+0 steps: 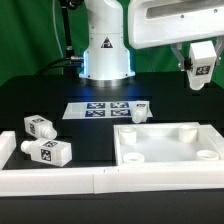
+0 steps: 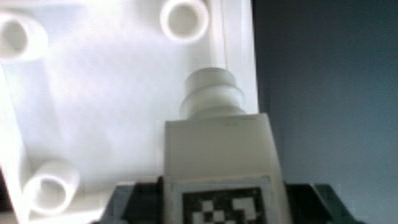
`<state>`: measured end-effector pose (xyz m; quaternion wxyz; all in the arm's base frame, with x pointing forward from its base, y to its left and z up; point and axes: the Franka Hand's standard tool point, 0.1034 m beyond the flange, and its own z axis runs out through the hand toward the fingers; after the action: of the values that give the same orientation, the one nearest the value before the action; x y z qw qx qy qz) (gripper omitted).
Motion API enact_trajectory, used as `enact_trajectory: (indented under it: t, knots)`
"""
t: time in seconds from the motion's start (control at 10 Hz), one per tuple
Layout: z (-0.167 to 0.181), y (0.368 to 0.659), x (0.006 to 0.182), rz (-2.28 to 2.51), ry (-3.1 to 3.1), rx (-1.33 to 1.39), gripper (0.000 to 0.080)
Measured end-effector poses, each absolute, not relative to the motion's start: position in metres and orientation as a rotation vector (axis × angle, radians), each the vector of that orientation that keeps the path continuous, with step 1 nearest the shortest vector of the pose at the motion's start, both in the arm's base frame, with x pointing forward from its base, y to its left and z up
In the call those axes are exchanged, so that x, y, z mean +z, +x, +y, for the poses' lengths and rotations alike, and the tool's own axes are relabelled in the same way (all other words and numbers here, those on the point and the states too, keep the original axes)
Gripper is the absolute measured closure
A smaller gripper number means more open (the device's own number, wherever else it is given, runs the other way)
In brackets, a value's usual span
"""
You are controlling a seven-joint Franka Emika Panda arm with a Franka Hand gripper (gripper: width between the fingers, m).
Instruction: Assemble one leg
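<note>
My gripper [image 1: 200,58] is shut on a white leg [image 1: 202,70] and holds it in the air above the far right of the white square tabletop panel [image 1: 165,146]. In the wrist view the held leg [image 2: 222,125] points its round peg end away from the gripper [image 2: 222,203], along the edge of the panel [image 2: 107,100], which has round sockets in its corners. Three other legs lie on the black table: two at the exterior view's left [image 1: 40,127] [image 1: 48,151] and one behind the panel [image 1: 140,112].
The marker board [image 1: 100,108] lies flat in front of the robot base [image 1: 105,62]. A long white rail [image 1: 60,181] runs along the table's front edge. The table beside the panel is dark [image 2: 329,90].
</note>
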<state>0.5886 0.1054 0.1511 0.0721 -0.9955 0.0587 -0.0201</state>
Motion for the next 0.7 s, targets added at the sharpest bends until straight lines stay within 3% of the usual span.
enact_trajectory:
  t: [0.2, 0.5, 0.7]
  knots:
    - [0.095, 0.599, 0.139, 0.160, -2.991, -0.302, 0.0518]
    - [0.086, 0.631, 0.142, 0.047, -2.974, -0.629, 0.0518]
    - [0.087, 0.628, 0.140, 0.059, -2.950, -0.757, 0.0518]
